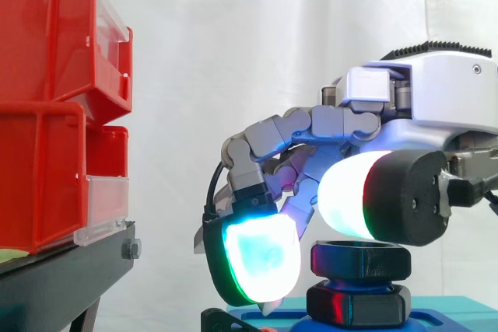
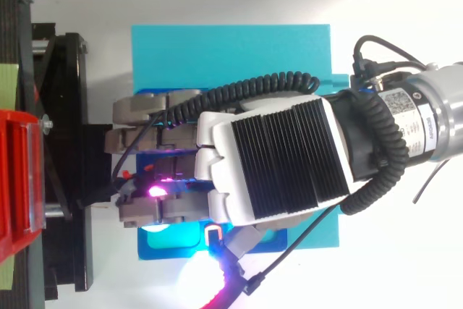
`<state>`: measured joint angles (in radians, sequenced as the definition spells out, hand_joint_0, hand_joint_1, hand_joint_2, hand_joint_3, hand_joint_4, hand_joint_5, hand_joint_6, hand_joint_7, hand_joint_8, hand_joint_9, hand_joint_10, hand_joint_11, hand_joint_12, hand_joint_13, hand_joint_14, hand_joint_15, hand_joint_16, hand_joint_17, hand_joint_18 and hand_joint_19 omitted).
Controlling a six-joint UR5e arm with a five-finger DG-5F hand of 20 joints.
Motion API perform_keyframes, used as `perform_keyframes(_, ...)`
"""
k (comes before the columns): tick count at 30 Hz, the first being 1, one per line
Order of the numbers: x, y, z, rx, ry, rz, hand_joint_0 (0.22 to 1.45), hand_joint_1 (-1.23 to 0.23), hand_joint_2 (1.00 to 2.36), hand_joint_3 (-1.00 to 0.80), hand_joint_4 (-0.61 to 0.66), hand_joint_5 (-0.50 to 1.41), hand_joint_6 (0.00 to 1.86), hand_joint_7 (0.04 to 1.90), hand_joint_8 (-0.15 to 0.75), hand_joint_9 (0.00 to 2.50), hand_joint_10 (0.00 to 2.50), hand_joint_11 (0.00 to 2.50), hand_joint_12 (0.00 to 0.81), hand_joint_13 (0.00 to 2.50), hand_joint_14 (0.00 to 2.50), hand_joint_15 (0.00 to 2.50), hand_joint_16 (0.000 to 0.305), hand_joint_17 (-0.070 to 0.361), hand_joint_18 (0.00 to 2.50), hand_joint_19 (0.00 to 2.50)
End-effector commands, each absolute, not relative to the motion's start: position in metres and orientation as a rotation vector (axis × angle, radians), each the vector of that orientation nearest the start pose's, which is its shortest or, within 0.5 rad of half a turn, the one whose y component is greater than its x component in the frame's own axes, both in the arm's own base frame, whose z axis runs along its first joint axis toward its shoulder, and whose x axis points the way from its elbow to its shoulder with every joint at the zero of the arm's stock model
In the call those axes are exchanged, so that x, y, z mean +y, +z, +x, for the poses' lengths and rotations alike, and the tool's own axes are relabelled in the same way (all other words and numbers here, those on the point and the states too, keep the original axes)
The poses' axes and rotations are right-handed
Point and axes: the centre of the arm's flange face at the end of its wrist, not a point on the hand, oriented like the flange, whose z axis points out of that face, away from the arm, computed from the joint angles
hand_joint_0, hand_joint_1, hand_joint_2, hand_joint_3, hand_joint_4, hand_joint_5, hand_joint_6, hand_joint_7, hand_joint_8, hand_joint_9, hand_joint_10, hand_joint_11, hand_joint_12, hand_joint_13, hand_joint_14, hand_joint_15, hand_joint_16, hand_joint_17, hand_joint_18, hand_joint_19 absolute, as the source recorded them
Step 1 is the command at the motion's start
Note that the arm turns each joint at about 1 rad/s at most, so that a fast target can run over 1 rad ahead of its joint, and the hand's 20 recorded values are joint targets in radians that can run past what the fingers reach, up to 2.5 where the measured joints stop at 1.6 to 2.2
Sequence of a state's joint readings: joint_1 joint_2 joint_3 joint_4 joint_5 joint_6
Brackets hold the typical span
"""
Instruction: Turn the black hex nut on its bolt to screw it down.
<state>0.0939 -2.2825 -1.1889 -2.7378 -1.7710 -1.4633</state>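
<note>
Lying flat, axis upright, the black hex nut (image 1: 360, 260) sits under the hand (image 1: 420, 134) (grip unclear).

backdrop: white curtain (image 1: 233, 44) | left: stacked red bins (image 1: 43, 153) | beneath: black stand (image 1: 70, 270)

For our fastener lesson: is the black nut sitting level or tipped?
Level: in the side view the nut lies flat, straight above the blue base, under the hand.

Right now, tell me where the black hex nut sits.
Side view: the black hex nut sits low, right of centre, just beneath the hand, stacked above another black hex piece on the blue base.
</note>
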Motion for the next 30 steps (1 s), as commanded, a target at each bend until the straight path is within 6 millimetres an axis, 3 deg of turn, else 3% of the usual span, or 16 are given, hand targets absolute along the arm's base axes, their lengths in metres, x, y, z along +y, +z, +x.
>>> perform_keyframes(1, -0.042, 0.264, 0.759, 1.505, 0.301, -0.179, 0.5, -0.29, 1.0, -0.5, 0.12, 0.01, 0.5, 1.4, 0.309, 1.08, 0.01, 0.31, 0.399, 0.62, 0.01, 0.2, 0.054, 0.121, 0.35, 0.35)
perform_keyframes(14, -0.049, 0.263, 0.758, 1.519, 0.295, -0.17, 0.5, -0.29, 1.0, -0.5, 0.12, 0.01, 0.5, 1.41, 0.313, 1.08, 0.02, 0.31, 0.398, 0.62, 0.01, 0.2, 0.054, 0.121, 0.36, 0.35)
perform_keyframes(19, -0.051, 0.262, 0.757, 1.524, 0.294, -0.168, 0.5, -0.29, 1.0, -0.5, 0.12, 0.02, 0.52, 1.53, 0.314, 1.13, 0.01, 0.33, 0.397, 0.64, 0.01, 0.2, 0.053, 0.119, 0.37, 0.34)
perform_keyframes(24, -0.053, 0.263, 0.757, 1.518, 0.302, -0.18, 0.5, -0.29, 1.0, -0.5, 0.12, 0.01, 0.61, 1.38, 0.314, 1.19, 0.02, 0.35, 0.397, 0.66, 0.01, 0.19, 0.052, 0.117, 0.38, 0.34)
perform_keyframes(30, -0.059, 0.264, 0.756, 1.507, 0.313, -0.192, 0.5, -0.29, 1.0, -0.5, 0.12, 0.0, 0.63, 1.35, 0.318, 1.22, 0.02, 0.38, 0.397, 0.67, 0.01, 0.2, 0.052, 0.117, 0.39, 0.35)
